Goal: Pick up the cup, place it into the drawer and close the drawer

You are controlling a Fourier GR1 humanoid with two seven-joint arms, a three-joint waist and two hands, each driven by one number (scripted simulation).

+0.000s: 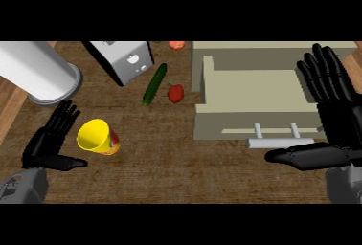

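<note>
Left hand [48, 141] at 8 o'clock, fingers straight and apart, holding nothing, yellow cup [97, 136] on the counter [170, 165] just beside it at its 3 o'clock, right hand [336, 119] at 4 o'clock, fingers straight, empty, thumb near drawer handle [279, 142], open drawer [254, 91] at 2 o'clock, cucumber [155, 84] and red pepper [175, 93] toward 12.

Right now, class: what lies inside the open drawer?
The drawer shows only bare beige floor; the yellow cup sits outside on the counter. The right hand covers the drawer's right edge, so that strip is hidden.
</note>
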